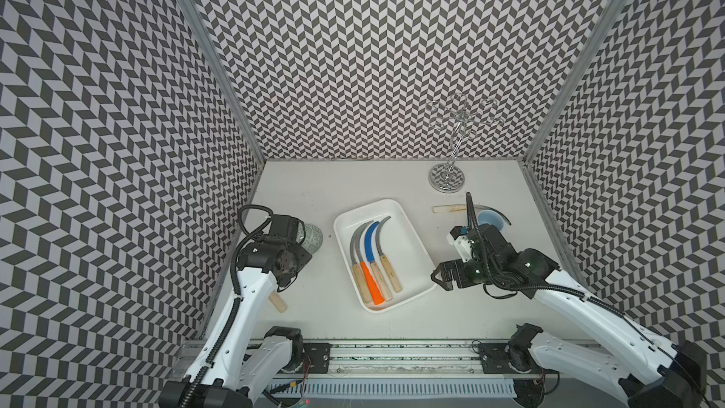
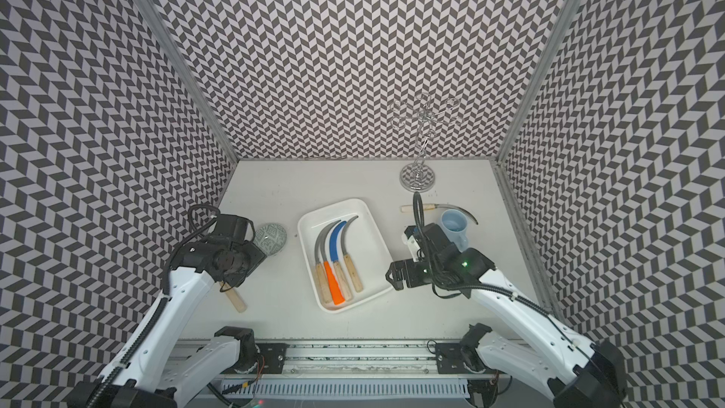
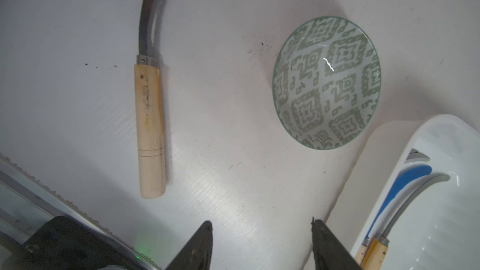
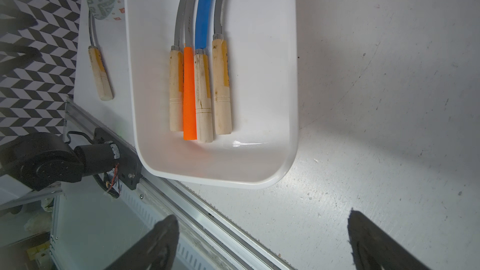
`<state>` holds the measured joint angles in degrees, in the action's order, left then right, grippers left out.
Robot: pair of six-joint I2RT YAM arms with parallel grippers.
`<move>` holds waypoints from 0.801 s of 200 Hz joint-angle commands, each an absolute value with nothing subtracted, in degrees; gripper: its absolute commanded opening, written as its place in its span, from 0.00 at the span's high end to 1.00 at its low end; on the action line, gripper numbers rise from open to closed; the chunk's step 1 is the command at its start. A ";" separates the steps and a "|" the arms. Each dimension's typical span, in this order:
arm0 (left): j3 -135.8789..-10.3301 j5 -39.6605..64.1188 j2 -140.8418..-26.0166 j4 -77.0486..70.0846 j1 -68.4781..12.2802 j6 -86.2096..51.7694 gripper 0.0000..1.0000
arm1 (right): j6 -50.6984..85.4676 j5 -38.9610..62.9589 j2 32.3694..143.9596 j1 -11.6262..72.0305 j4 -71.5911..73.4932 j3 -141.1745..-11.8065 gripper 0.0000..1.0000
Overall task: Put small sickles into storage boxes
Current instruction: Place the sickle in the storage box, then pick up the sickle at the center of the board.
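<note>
Four small sickles [image 1: 372, 264] lie nested in the white tray [image 1: 412, 245], handles near, blades curving alike — likely so two more fit alongside. The left gripper [image 3: 261, 223] stands with jaws apart and empty, a wooden-handled sickle [image 3: 150, 125] on the table [image 1: 314, 198] just beside it, left of the tray. The right gripper [image 4: 263, 216], wide apart and empty, hovers by the tray's right edge — the sixth sickle [image 1: 449, 209] lies farther back, behind the mug [image 2: 455, 225].

The left arm [image 1: 251, 300] and right arm [image 1: 612, 327] have white screw-dotted shells, black joints and ribbed black cables [image 1: 236, 276] alongside
</note>
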<state>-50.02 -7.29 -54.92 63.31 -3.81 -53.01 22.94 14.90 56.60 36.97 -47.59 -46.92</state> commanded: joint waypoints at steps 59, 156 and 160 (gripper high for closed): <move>-48.35 -5.46 -54.23 63.89 4.23 -44.38 0.00 | 21.47 15.99 57.17 36.77 -46.27 -48.07 0.00; -48.00 -8.78 -61.10 62.89 15.39 -39.46 0.00 | 21.61 17.67 60.41 36.82 -48.41 -49.52 0.00; -47.81 -9.02 -61.17 62.71 15.64 -39.31 0.00 | 21.98 17.67 60.61 36.84 -48.57 -49.61 0.00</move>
<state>-48.12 -5.06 -60.07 63.09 14.24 -40.56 21.65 17.41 59.96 36.97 -48.21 -48.12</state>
